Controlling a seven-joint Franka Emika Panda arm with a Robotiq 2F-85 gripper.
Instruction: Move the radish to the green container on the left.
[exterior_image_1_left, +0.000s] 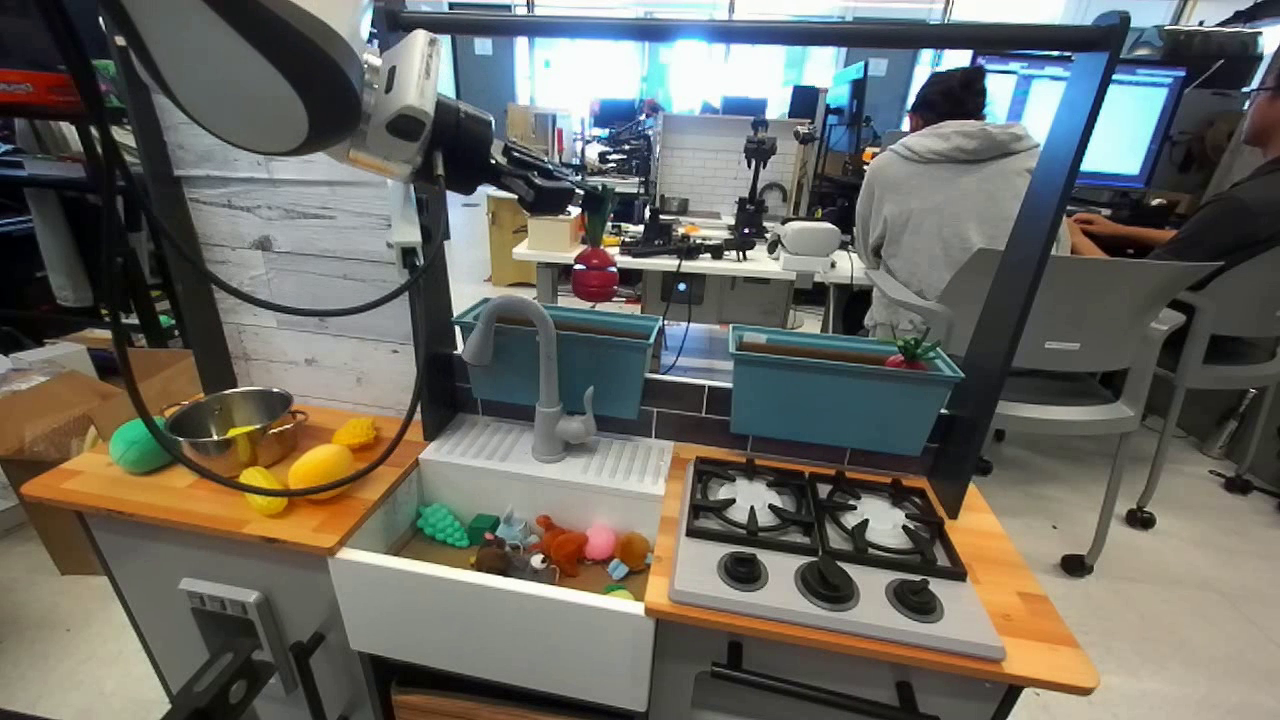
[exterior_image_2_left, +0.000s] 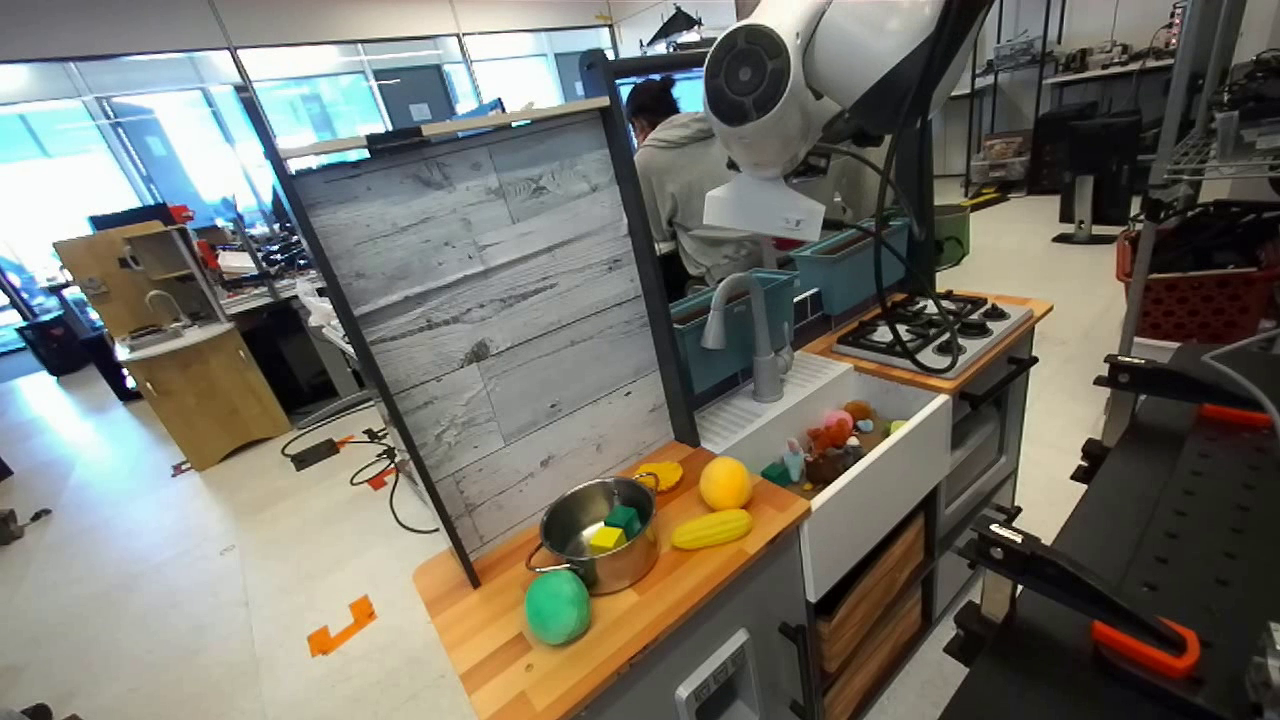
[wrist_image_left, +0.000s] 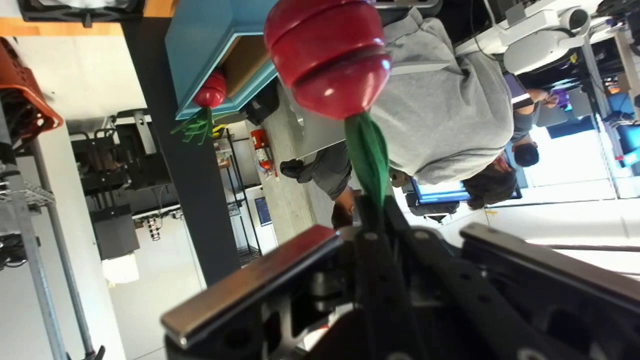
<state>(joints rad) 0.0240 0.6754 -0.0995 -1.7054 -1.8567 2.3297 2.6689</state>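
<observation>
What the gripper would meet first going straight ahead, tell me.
Past the radish in the gripper, probably the person in the grey hoodie; nothing nearer shows ahead, but depth is unclear.

The arm (exterior_image_1_left: 265, 75) hangs high, its wrist (exterior_image_1_left: 398, 105) tilted, black jaws slanting downward and pinched together

Bright windows (exterior_image_2_left: 60, 160) beyond a pale floor (exterior_image_2_left: 210, 570), gray chairs (exterior_image_1_left: 1100, 312) and a cluttered white table (exterior_image_1_left: 715, 266).

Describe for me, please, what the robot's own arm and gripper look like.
The arm has smooth, rounded white casings with dark panels; in an exterior view a dark round cap shows. A black cable hangs in loops. The gripper is black, with slender jaws flanked by two metallic-faced bars.
</observation>
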